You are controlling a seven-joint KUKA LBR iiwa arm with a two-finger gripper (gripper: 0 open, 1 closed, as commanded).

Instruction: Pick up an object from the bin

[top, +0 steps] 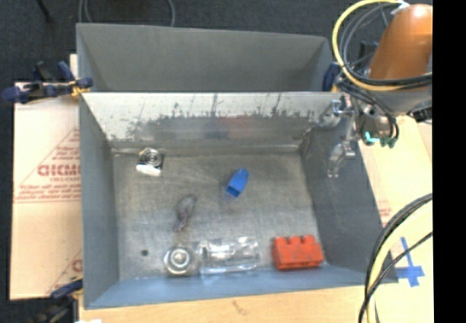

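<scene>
So the claw [337, 161] hangs low at the right side of the bin [102, 190], close to the back right corner, just over the sloping right wall. Honestly can't tell if it's open or closed from this angle. There's nothing under it but bare grey metal, and I can't make out anything held in it. Above it is the wrist with the big orange cover [402, 38] and loops of cable around it.

The closest thing to the claw is a small blue block [236, 183], sitting tilted about mid floor, well apart to the claw's left. Everything else is further off:

- one red brick [297, 252] with studs on top, at the front right of the floor, near the foot of the right wall
- one clear plastic piece [229, 254], just left of the red brick, along the front edge
- one round silvery metal thing [178, 260], right beside the clear piece on its left, maybe touching, hard to say
- one thin dark grey thing [185, 211], lying a bit behind the round metal one
- one small silver and white thing [150, 161], at the back left of the floor, on its own

That's six loose things, one of each, all spread out on the floor with no heap. Three of them line up along the front edge, and the claw is over none of them
</scene>
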